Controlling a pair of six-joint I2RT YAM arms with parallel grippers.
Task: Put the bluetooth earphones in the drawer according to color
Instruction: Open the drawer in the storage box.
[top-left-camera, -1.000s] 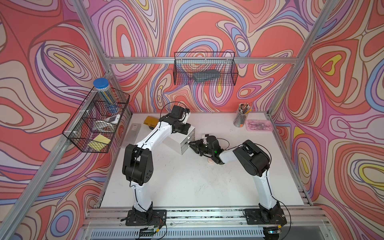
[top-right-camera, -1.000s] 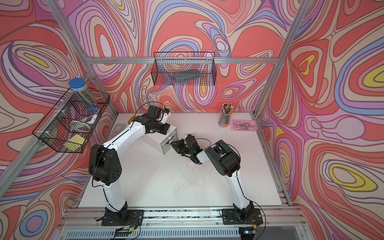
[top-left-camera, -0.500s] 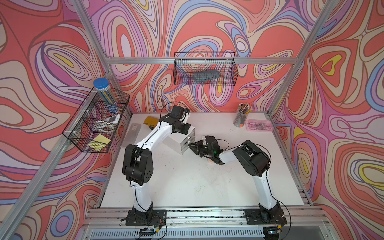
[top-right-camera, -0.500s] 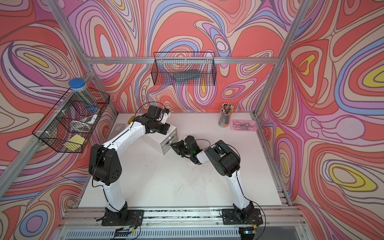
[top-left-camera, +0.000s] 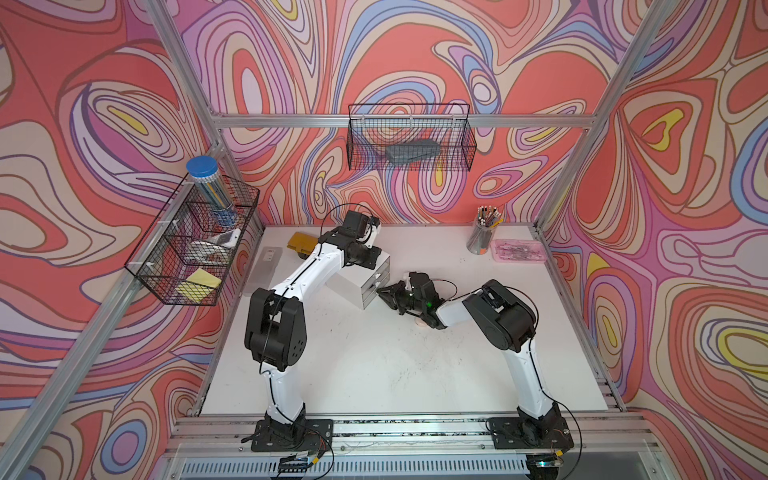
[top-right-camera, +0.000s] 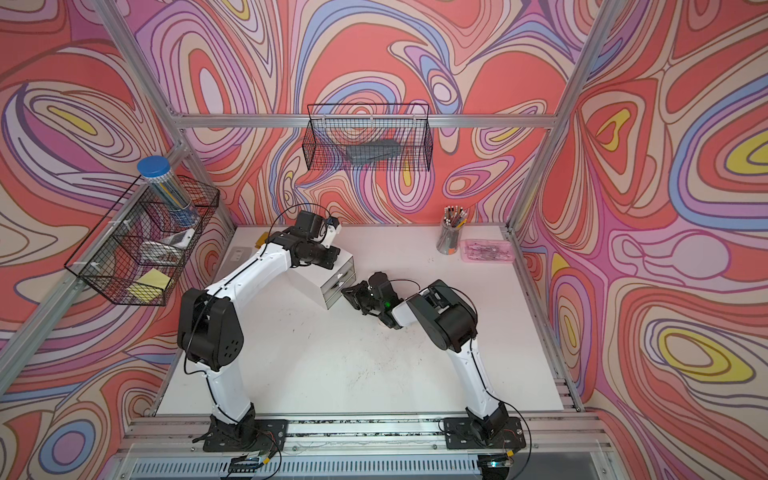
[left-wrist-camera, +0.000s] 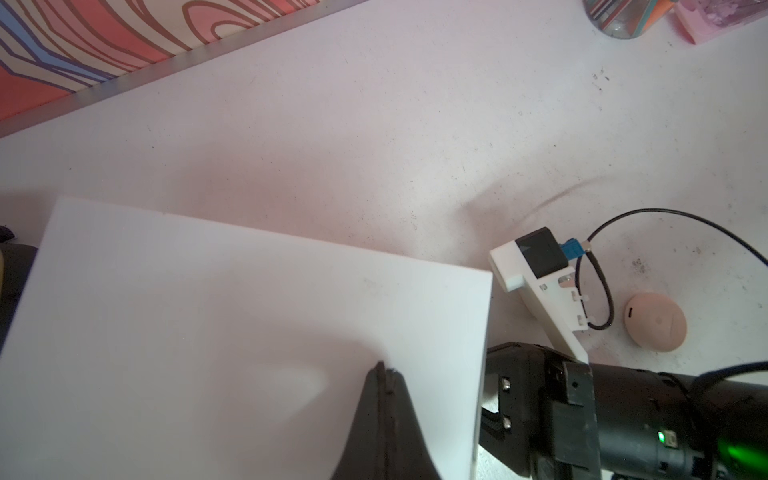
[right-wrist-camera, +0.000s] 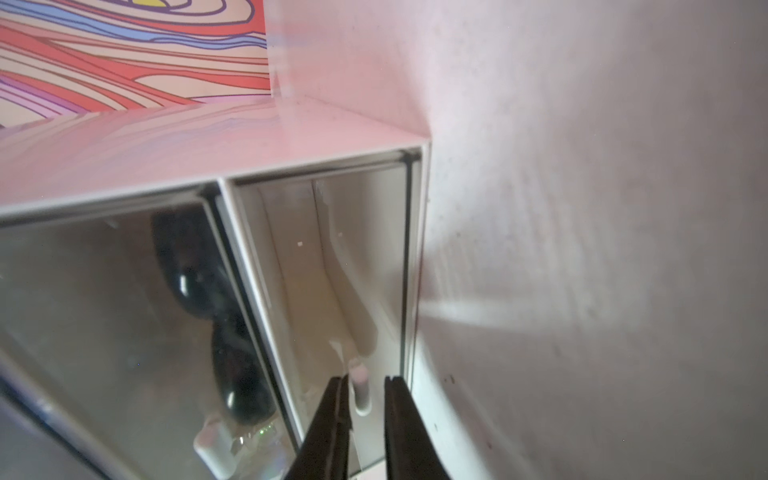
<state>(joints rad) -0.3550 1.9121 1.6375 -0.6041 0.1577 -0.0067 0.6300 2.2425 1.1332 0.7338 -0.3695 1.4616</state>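
Fingers pressed together, the left gripper (left-wrist-camera: 384, 374) rests on top of the white drawer cabinet (left-wrist-camera: 249, 332). Black earphone cases (right-wrist-camera: 195, 286) lie in the cabinet's middle drawer. At its bottom drawer the right gripper (right-wrist-camera: 368, 378) straddles the small knob (right-wrist-camera: 358, 374), jaws narrowly apart, not yet clamped. A centred pinch and a straight pull look best. A pale pink case (left-wrist-camera: 655, 322) waits on the table off the cabinet's drawer side.
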